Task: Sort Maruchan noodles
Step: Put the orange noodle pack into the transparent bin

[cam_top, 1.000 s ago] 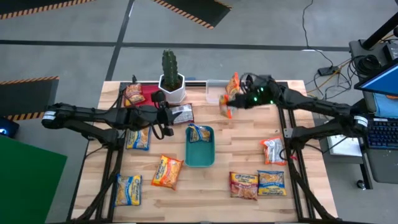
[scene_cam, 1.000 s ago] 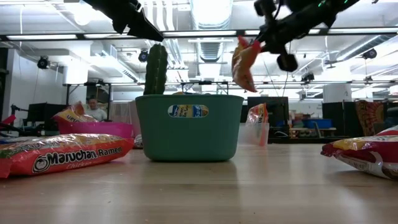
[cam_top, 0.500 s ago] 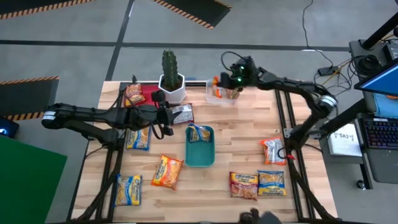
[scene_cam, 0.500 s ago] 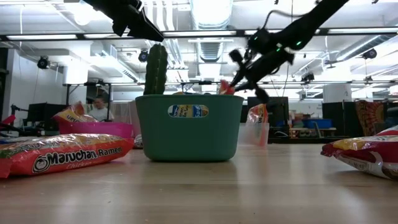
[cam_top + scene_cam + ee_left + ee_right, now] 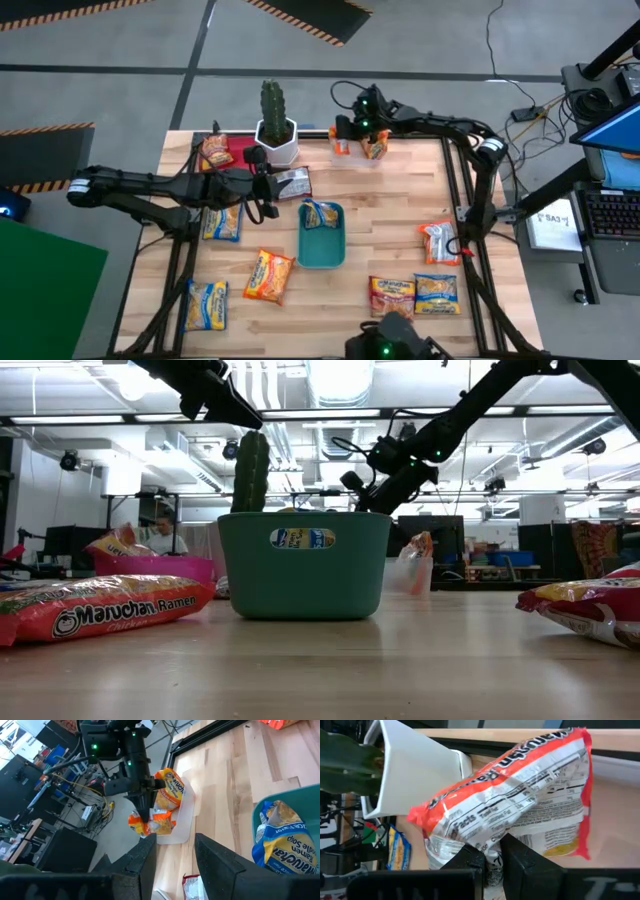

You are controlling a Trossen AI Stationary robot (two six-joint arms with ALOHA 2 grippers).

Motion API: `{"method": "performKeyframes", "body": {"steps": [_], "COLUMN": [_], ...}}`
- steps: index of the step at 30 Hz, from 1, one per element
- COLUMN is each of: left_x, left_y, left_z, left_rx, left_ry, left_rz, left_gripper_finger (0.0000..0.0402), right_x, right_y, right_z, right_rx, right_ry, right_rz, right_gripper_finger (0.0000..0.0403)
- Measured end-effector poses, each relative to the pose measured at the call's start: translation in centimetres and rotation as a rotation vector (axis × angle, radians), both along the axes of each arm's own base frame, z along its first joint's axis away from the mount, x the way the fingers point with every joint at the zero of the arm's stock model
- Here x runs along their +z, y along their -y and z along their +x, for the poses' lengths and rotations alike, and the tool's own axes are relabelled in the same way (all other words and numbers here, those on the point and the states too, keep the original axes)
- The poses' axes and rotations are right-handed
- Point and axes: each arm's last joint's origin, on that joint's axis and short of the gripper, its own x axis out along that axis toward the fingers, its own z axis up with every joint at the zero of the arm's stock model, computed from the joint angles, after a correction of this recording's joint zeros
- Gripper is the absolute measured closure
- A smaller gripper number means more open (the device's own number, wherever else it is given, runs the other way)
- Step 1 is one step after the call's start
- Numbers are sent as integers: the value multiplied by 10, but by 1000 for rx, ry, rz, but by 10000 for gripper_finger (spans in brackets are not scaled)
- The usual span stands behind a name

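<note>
My right gripper (image 5: pixel 348 133) is at the table's far edge, shut on an orange-red Maruchan packet (image 5: pixel 150 822) over the clear tray (image 5: pixel 172 834). A second orange packet (image 5: pixel 375 146) stands leaning in that tray. My left gripper (image 5: pixel 175 855) is open and hovers left of the green tray (image 5: pixel 322 252), above a white-red packet (image 5: pixel 293 182). A yellow-blue packet (image 5: pixel 322 213) lies in the green tray. In the low view the green tray (image 5: pixel 304 565) hides the held packet. My right gripper pinches the orange-red packet by one edge (image 5: pixel 492 842) between its two fingers (image 5: pixel 520 855). It comes from above, pointing down. The packet hangs below the fingers, crumpled, its lower end at the clear tray; whether it rests there I cannot tell.
A cactus in a white pot (image 5: pixel 273 122) stands just left of the clear tray. A pink tray (image 5: pixel 238 148) holds an orange packet (image 5: pixel 214 150). Several loose packets lie on the table: yellow-blue (image 5: pixel 222 222), orange (image 5: pixel 268 275), white-red (image 5: pixel 440 242), red (image 5: pixel 392 297).
My right gripper has carried the orange-red packet toward the table's far edge and leftward, past the standing packet. It has come down from well above the table to the clear tray beside the cactus. The left arm has kept still.
</note>
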Motion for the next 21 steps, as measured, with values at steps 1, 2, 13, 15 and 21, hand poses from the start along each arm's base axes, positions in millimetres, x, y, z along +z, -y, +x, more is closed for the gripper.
{"method": "performKeyframes", "body": {"steps": [1,2,13,15,21], "left_x": [0,0,0,0,0], "left_y": [0,0,0,0,0], "left_z": [0,0,0,0,0], "left_rx": [0,0,0,0,0], "left_ry": [0,1,2,2,2], "left_rz": [0,0,-1,-2,-2], "left_gripper_finger": [285,285,285,285,285], "right_x": [-1,-1,-2,1,7], "right_y": [0,0,0,0,1], "right_z": [0,0,-2,-3,-4], "right_rx": [1,5,4,-2,-18], "right_ry": [-3,-7,-39,-37,-30], "right_rz": [-2,-9,-38,-46,-68], "right_gripper_finger": [380,379,294,277,248]}}
